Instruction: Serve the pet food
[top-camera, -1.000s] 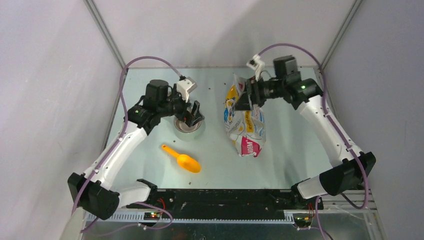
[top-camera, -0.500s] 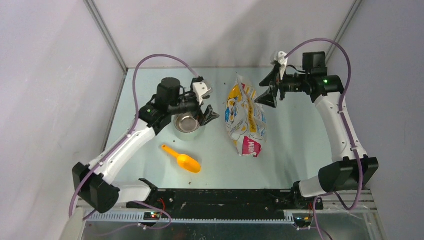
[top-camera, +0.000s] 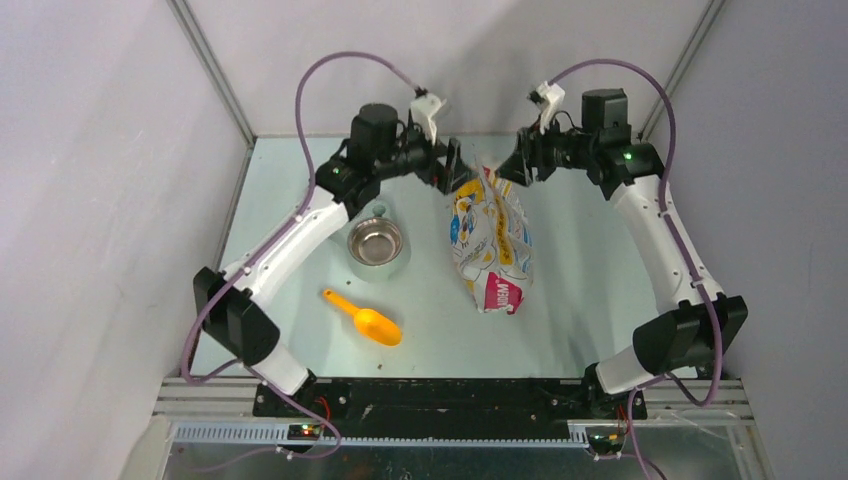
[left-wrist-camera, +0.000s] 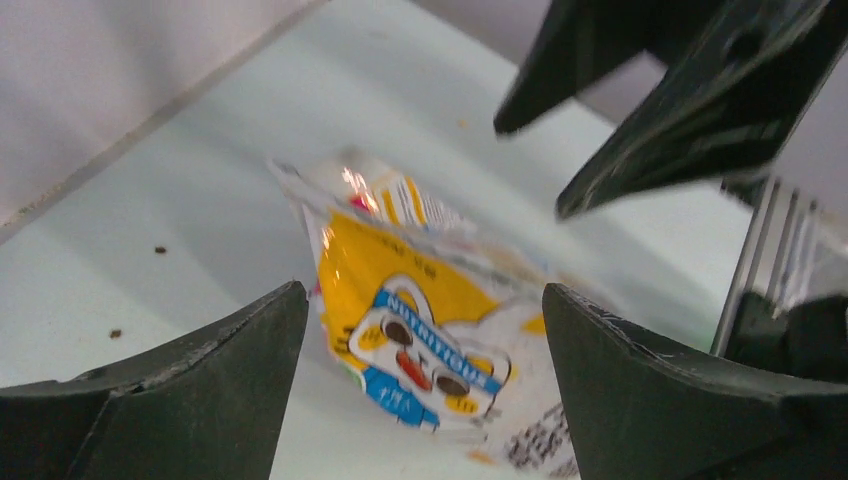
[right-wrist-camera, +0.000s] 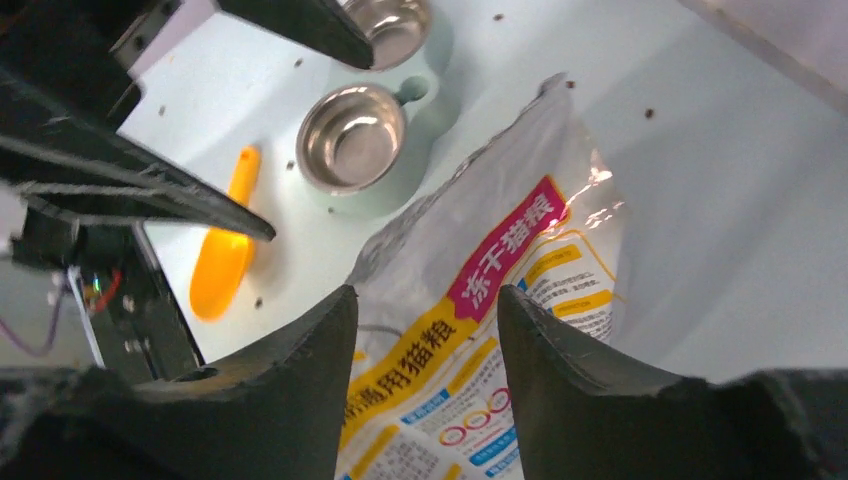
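**End effectors flanking the far end of the cat-food bag (top-camera: 490, 240).**
Left end effector (top-camera: 455, 172) wide, right end effector (top-camera: 522, 168) partly open, neither holding anything; poised, likely, to pull the top apart. Pet food unseen, presumably inside.

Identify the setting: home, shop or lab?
Probably a lab robot cell: bare panel walls, a metal-framed table, and staged props only: cat-food bag, steel bowl, orange scoop.
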